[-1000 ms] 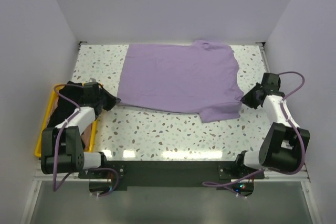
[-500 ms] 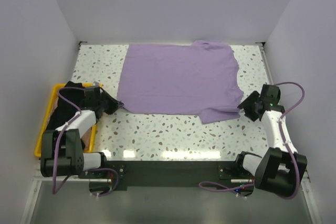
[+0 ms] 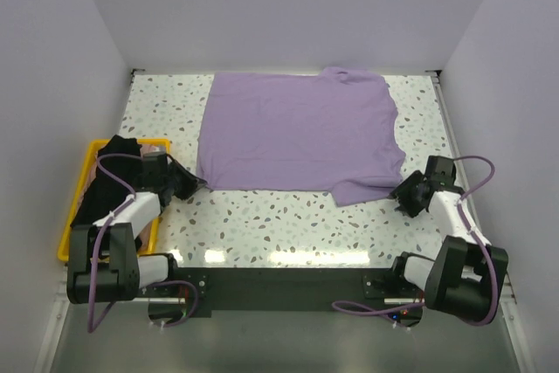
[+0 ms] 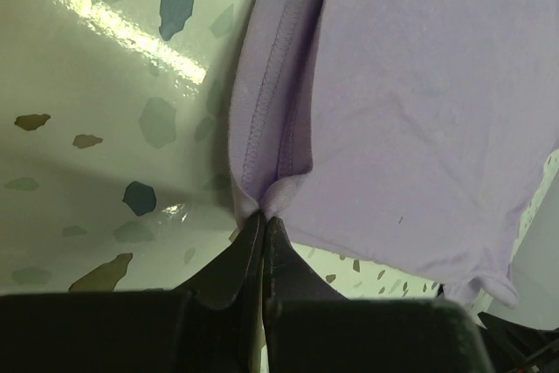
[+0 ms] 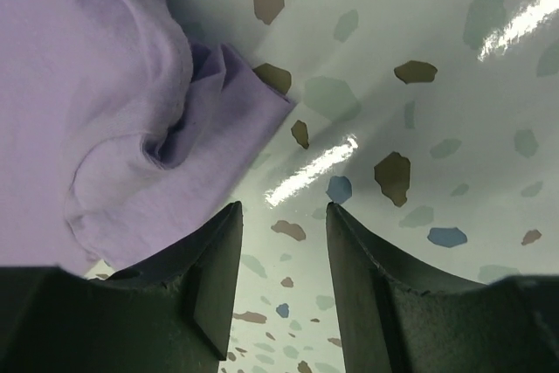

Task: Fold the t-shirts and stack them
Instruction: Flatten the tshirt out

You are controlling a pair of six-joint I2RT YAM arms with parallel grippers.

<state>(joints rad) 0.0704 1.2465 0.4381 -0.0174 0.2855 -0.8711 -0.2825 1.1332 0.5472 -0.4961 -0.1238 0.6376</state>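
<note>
L gripper point(image 4: 263, 221) pinches near-left hem corner of lavender t-shirt point(image 3: 297, 133), flat on table point(image 3: 262, 216), long axis left-right; R gripper point(image 5: 284, 209) open, empty, just beside near-right corner.

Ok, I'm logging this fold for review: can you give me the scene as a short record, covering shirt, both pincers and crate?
shirt: lavender t-shirt, spread flat, unfolded, on the speckled table
left pincer: shut on the shirt's hemmed corner
right pincer: open, holding nothing, beside the shirt's near right corner
crate: yellow crate at the table's left edge, black cloth inside
</note>
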